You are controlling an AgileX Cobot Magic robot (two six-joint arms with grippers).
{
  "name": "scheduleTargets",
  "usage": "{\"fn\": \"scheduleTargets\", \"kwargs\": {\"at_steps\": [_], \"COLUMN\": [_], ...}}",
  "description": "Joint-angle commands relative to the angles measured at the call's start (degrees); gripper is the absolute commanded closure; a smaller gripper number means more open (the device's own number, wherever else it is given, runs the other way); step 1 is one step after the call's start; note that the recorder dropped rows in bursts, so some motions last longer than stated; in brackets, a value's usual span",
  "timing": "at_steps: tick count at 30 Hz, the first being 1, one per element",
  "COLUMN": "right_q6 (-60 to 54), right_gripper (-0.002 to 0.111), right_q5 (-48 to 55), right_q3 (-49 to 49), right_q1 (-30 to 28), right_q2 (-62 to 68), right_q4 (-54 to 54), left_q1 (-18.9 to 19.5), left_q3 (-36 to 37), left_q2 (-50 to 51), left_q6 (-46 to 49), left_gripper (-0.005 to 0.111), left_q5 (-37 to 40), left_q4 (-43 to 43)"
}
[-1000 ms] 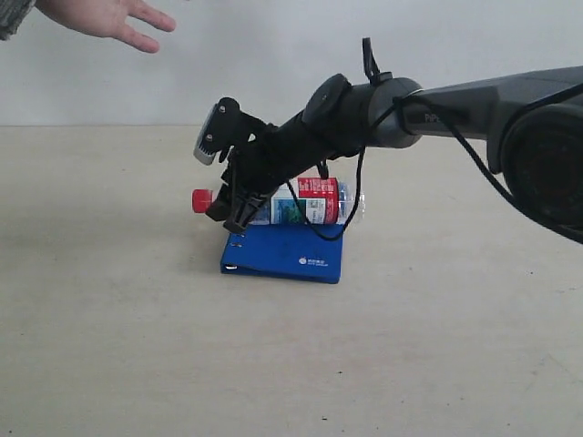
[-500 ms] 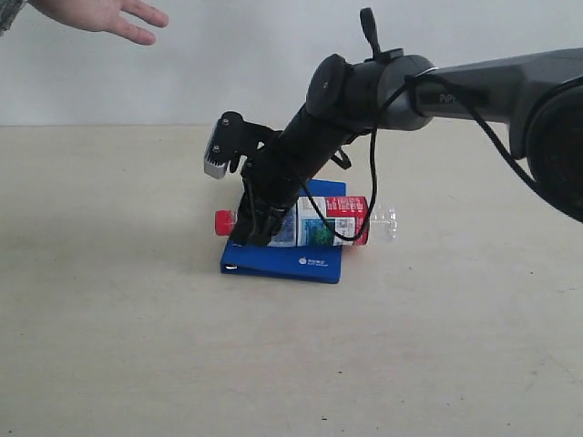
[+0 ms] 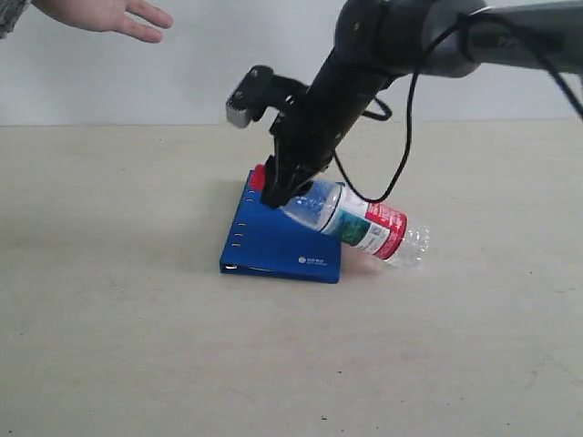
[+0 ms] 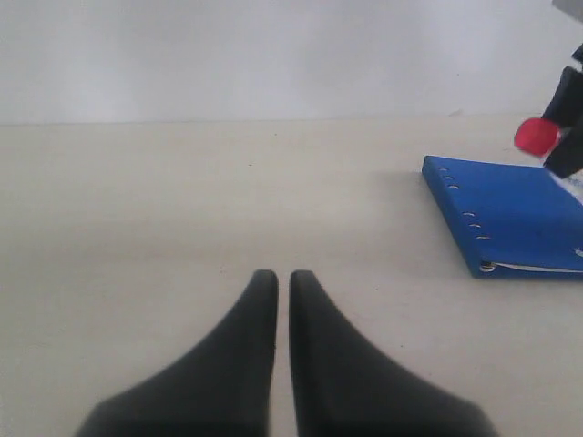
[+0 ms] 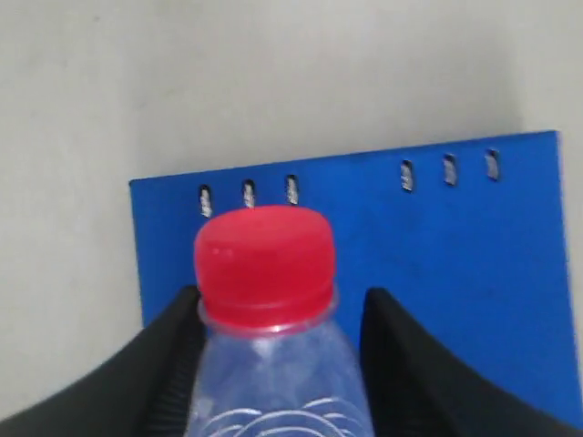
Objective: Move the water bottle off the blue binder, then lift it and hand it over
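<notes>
The right claw (image 3: 276,193) grips the clear plastic red-capped water bottle (image 3: 355,223) at its neck, tilted over the flat blue binder (image 3: 273,246), base on the surface (image 3: 137,319). A loose neck grip may let it slip.

The right arm (image 3: 510,27) enters from the upper right of the exterior frame, bends at a rounded joint (image 3: 383,32) near the top centre, and slants down and left through its black wrist (image 3: 328,109). A grey-faced wrist camera (image 3: 244,102) juts out on the wrist's upper-left side. The right gripper (image 3: 278,193) points downward at the frame's centre, and its black fingers (image 5: 164,364) clamp the neck of the water bottle (image 3: 360,223) from both sides. The left gripper (image 4: 275,273) has its two dark tapered fingers (image 4: 241,337) pressed together, parted only by a hairline slit.
</notes>
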Motion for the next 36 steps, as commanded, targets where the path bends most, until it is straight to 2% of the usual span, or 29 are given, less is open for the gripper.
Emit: {"fn": "scheduleTargets", "kwargs": {"at_steps": [1,9,14,18,26,27,29,30,32,36], "right_q6": [6.41,10.83,11.50,11.50,13.56,15.21,17.42,16.92,15.97,18.49], "right_gripper": [0.109,0.109,0.109,0.109,0.108,0.105,0.083,0.064,0.038,0.035], "right_q5": [1.51,6.96,11.14,10.48,4.99,5.72,9.57,12.75,15.71,17.72], "right_q3": [0.18,0.18,0.86,3.02,5.13,5.13,5.13,5.13,5.13,5.88], "right_q1": [-5.58,-17.56,-21.98,-23.81,-23.81,-23.89,-24.26,-24.26,-24.78,-28.99], "right_q2": [-4.93,-14.49,-16.63,-16.89,-16.89,-16.89,-17.59,-18.45,-19.62,-20.69], "right_q4": [-5.08,-7.93,-8.46,-9.01,-9.15,-9.67,-11.23,-12.76,-15.30,-12.83], "left_q1": [-0.20,-0.20,-0.20,-0.20,-0.20,-0.20,-0.20,-0.20,-0.20,-0.20], "left_q3": [0.18,0.18,0.18,0.18,0.18,0.18,0.18,0.18,0.18,0.18], "left_q2": [-0.22,-0.22,-0.22,-0.22,-0.22,-0.22,-0.22,-0.22,-0.22,-0.22], "left_q6": [-0.15,-0.15,-0.15,-0.15,-0.15,-0.15,-0.15,-0.15,-0.15,-0.15], "left_gripper": [0.102,0.102,0.102,0.102,0.102,0.102,0.102,0.102,0.102,0.102], "left_q5": [-0.67,-0.67,-0.67,-0.67,-0.67,-0.67,-0.67,-0.67,-0.67,-0.67], "left_q4": [-0.53,-0.53,-0.53,-0.53,-0.53,-0.53,-0.53,-0.53,-0.53,-0.53]}}
